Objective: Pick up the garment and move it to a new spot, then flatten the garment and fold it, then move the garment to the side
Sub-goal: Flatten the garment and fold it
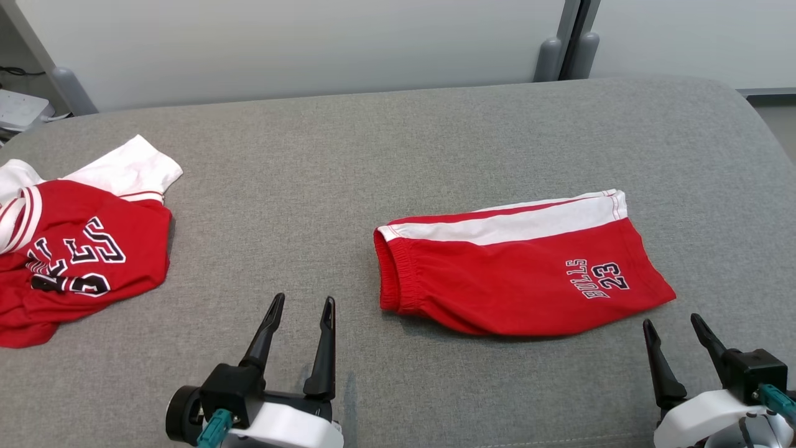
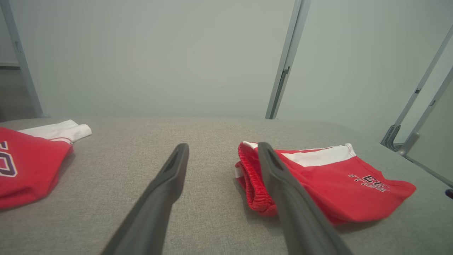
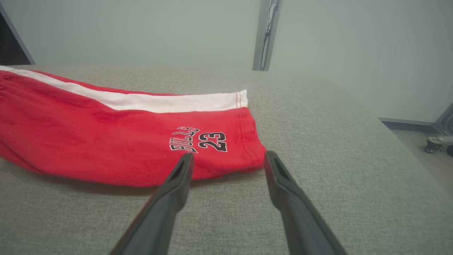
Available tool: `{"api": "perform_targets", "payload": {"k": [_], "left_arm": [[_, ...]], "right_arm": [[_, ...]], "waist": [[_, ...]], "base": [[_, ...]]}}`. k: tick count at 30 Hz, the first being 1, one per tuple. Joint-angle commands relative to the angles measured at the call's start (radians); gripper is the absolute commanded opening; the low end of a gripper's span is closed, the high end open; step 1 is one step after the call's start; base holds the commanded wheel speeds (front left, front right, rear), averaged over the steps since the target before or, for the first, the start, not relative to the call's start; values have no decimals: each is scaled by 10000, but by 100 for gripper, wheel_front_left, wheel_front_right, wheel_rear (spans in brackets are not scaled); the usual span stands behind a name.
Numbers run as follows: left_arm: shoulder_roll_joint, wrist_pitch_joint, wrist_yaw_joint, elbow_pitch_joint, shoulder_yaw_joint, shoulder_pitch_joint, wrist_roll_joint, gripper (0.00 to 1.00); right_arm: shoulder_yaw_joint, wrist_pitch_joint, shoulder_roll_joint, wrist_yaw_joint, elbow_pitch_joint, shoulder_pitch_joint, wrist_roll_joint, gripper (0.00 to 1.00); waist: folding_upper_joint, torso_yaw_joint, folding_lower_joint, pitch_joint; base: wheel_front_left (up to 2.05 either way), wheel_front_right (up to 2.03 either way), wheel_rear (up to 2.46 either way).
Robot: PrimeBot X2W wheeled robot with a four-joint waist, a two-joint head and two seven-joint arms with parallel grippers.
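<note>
The red shorts (image 1: 516, 274) lie on the gray table (image 1: 373, 143), a bit right of the middle. They look folded in half, with the white stripe (image 1: 535, 225) along the far side. The stretchy waistband (image 1: 390, 274) is at the left end. The number 23 is near the right end. A red shirt (image 1: 81, 261) lies in a messy heap far off at the left edge of the table, well apart from the shorts.

The left end effector (image 1: 305, 300) hangs over bare table, near the robot and just left of the waistband. Its 2 fingers are spread apart and hold nothing. The right end effector (image 1: 671, 320) sits just near of the right corner of the shorts. Its 2 fingers are spread apart too, and nothing is in them. They do not touch the cloth.

The shorts are likely soft, light and floppy. They will bend and sag when lifted, and the fold could fall open. The cloth does not look slippery, and it will not break. Since the fold seems done, the next job is likely to move the shorts to the side. A good way is to pinch both layers at once, 1 end effector at the thick waistband and 1 at the right hem.
</note>
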Motion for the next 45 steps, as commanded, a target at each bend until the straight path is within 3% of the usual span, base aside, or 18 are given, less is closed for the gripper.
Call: {"api": "perform_targets", "payload": {"k": [1,7,17,25,31,32,33,34,35,36,38,45], "left_arm": [[24,-59,-3,-241,344,-118,98,100],[24,-59,-52,-180,319,-50,172,100],[24,-59,-225,-242,49,-355,292,100],[24,-59,-400,-170,-307,-773,414,100],[24,-59,-392,-164,-397,-937,413,100],[24,-59,-390,-161,-412,-963,408,100],[24,-59,-390,-161,-412,-963,408,100],[24,-59,-387,-156,-426,-991,396,100],[24,-59,-376,-161,-425,-1021,377,100],[24,-59,-365,-171,-420,-1048,357,100],[24,-59,-338,-185,-394,-1084,324,100],[24,-59,-285,-204,-334,-1005,160,100]], "right_arm": [[192,-135,-126,-2,-255,-13,109,100],[22,-135,143,-2,111,-223,1232,100],[-584,292,426,-2,2320,-2044,5398,100],[-640,1326,-32,-2,3821,-3427,8110,100],[-477,1563,-231,-2,4453,-3872,8936,100],[-414,1605,-249,-2,4533,-3916,9020,88],[-414,1605,-249,-2,4533,-3916,9020,88],[-343,1652,-266,-2,4580,-3946,9109,60],[-265,1707,-281,-2,4615,-3961,9195,47],[-182,1716,-307,-2,4623,-3971,9258,42],[-37,1728,-334,-2,4667,-3983,9391,0],[523,1275,-598,-2,4425,-3977,9593,0]], "waist": [[-1,-18,0,-10],[-1,-42,0,0],[-1,173,0,420],[-1,518,0,899],[-1,661,0,1135],[-1,683,0,1161],[-1,683,0,1161],[-1,711,0,1182],[-1,736,0,1195],[-1,753,0,1209],[-1,764,0,1232],[-1,832,0,1134]], "base": [[0,0,0],[0,0,0],[0,0,0],[0,0,0],[0,0,0],[0,0,0],[0,0,0],[0,0,0],[0,0,0],[0,0,0],[0,0,0],[0,0,0]]}}
